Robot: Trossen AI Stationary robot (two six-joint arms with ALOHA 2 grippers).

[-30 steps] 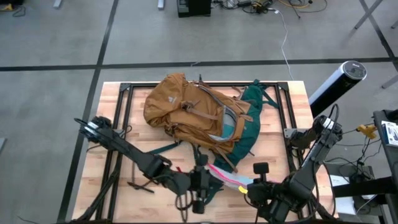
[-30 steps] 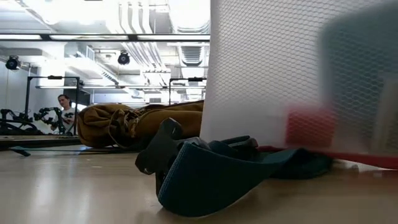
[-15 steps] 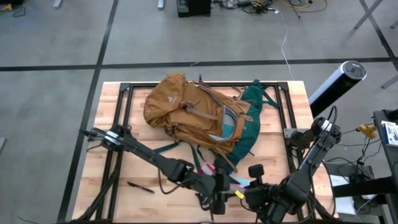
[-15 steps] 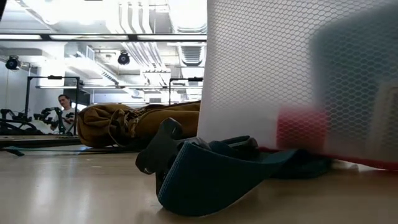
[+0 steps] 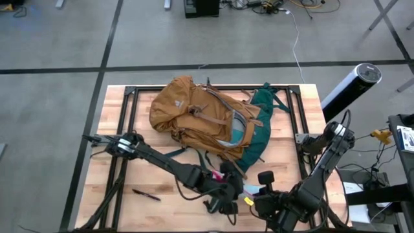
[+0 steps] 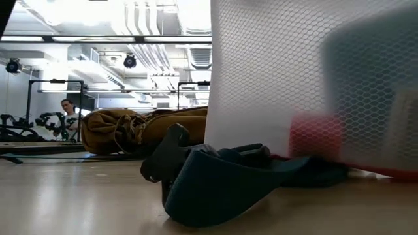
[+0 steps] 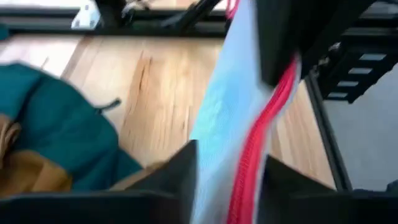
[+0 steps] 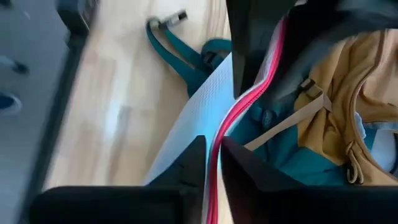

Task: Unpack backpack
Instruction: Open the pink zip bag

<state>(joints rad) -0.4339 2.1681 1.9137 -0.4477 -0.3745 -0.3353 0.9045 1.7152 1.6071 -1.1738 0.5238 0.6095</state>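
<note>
High view: the backpack (image 5: 207, 120) is laid across the middle of the worktop (image 5: 116, 155), towards its far edge, with the mustard body to the left and the green back panel and straps turned to the right. Its mouth is faced towards the near edge, which is probably why both arms are gathered there. A clear mesh pouch (image 5: 249, 189) with a pink zip edge is held just off the near edge, in front of the backpack's opening, in the right claw.

In the left wrist view the left claw (image 7: 227, 171) is seen closing on the pouch, the pink zip running between its fingers. In the right wrist view the right claw (image 8: 213, 155) is clamped on the same pink edge, further along it. The pouch appears to be supported by the right claw only, so that it hangs upright; in the low view its mesh wall (image 6: 287, 78) is seen standing close to the camera, with a green strap (image 6: 215, 183) of the backpack lying on the worktop beneath it.

A dark pen (image 5: 146, 194) is lying near the worktop's near left corner, well apart from the backpack. The pouch is judged to be out of the backpack already, and a free place on the worktop is still needed for it.
</note>
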